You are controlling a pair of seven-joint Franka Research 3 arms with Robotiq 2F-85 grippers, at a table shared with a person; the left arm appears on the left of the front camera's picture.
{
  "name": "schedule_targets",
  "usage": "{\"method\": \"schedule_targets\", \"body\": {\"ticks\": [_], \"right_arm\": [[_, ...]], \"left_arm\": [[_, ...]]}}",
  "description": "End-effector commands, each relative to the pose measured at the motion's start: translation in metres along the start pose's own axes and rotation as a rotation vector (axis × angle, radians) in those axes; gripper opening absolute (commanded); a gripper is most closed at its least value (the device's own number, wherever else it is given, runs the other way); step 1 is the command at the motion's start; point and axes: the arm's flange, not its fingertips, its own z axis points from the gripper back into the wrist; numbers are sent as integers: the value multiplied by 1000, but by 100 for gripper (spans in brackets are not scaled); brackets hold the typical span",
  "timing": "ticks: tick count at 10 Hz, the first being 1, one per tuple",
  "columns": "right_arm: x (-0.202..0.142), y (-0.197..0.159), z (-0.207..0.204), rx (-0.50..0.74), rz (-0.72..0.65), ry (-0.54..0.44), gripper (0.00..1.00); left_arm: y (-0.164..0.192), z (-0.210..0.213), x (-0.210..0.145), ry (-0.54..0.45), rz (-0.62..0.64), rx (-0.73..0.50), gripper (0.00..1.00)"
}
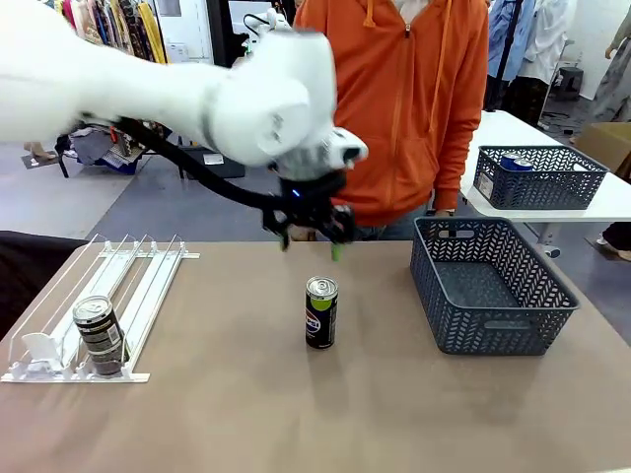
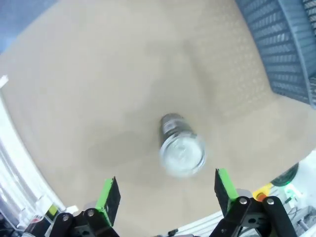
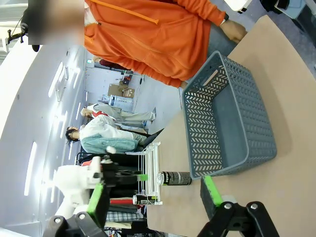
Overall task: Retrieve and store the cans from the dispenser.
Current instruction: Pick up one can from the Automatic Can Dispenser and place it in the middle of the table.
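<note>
A black can (image 1: 321, 312) with a green-yellow band stands upright on the table's middle, between the dispenser and the basket. My left gripper (image 1: 312, 244) hangs open just above it, not touching. Looking straight down in the left wrist view, the can's silver top (image 2: 181, 148) lies ahead of the spread green fingertips (image 2: 107, 196). A second dark can (image 1: 99, 335) stands at the front stop of the white dispenser (image 1: 148, 286) at the left. My right gripper (image 3: 154, 195) is open with nothing between its fingers; beyond it lie the can (image 3: 174, 178) and the dispenser (image 3: 152, 163).
A dark mesh basket (image 1: 493, 330) sits on the table's right side, seen also as the basket (image 3: 232, 123) and the basket (image 2: 281, 44). A person in an orange hoodie (image 1: 404, 108) stands at the far edge. Another basket (image 1: 537, 177) rests on a white table behind.
</note>
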Motion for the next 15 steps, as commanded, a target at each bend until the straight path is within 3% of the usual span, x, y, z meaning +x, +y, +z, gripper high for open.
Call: {"method": "schedule_targets", "body": {"ticks": [1,3,4,5,6,8,9,10,11,12,15], "right_arm": [[2,1,-2,31,22,-16,100],[2,1,-2,31,22,-16,100],[2,1,-2,31,22,-16,100],[2,1,-2,31,22,-16,100],[2,1,-2,31,22,-16,100],[2,1,-2,31,22,-16,100],[2,1,-2,31,22,-16,100],[2,1,-2,31,22,-16,100],[2,1,-2,31,22,-16,100],[2,1,-2,31,22,-16,100],[2,1,-2,31,22,-16,100]], "left_arm": [[79,51,-55,13,-11,-103,100],[186,94,-121,34,48,-313,100],[242,105,-154,-45,209,-377,100],[297,110,-191,-87,285,-513,100],[355,103,-232,-166,493,-634,100],[420,66,-290,-311,552,-958,100],[443,41,-308,-384,625,-1105,100],[450,29,-313,-421,601,-1184,100],[450,27,-309,-363,616,-1160,100],[456,42,-335,-362,662,-1059,100],[456,42,-335,-362,662,-1059,100]]}}
